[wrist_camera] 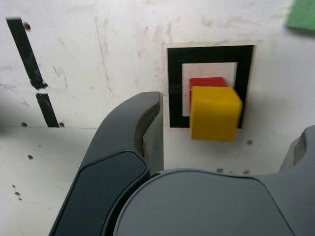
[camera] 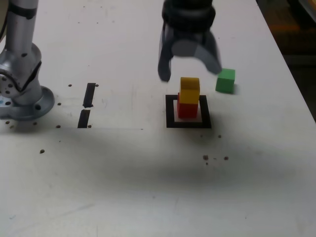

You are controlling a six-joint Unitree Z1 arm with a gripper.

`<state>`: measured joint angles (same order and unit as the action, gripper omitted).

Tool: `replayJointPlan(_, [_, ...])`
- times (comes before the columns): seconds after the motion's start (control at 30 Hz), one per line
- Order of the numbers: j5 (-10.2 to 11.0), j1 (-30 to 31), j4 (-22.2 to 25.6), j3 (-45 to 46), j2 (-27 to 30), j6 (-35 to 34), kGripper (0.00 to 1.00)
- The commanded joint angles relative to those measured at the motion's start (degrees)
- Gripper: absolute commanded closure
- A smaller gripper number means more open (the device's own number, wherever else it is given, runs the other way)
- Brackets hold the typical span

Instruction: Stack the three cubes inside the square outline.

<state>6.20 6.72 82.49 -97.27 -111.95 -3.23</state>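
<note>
With the small yellow cube (camera: 189, 89) seated on the small red cube (camera: 187, 109) inside the black tape square outline (camera: 171, 111), the fingers (camera: 164, 66) stand wide and empty above, leaving the small green cube (camera: 225, 81) on the white counter (camera: 148, 173).

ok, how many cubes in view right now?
3. The red cube sits inside the square outline; the yellow cube is stacked on it; the green cube sits on the table to the outline's right in the exterior view. None looks hidden.
</note>
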Motion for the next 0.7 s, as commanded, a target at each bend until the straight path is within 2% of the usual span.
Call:
replayJointPlan(0.0, [1.0, -0.8, 2.9, -4.7, 0.0, 2.3, 0.04])
replayJointPlan(0.17, [2.1, -4.9, 7.1, -16.5, -3.8, 14.2, 0.04])
replayJointPlan(0.33, [2.2, -9.2, 7.3, -22.7, -9.4, 24.9, 0.04])
replayJointPlan(0.47, [2.8, -11.1, 6.4, -24.1, -13.6, 29.0, 0.04])
replayJointPlan(0.67, [3.3, -11.7, 4.6, -24.4, -18.5, 30.5, 0.05])
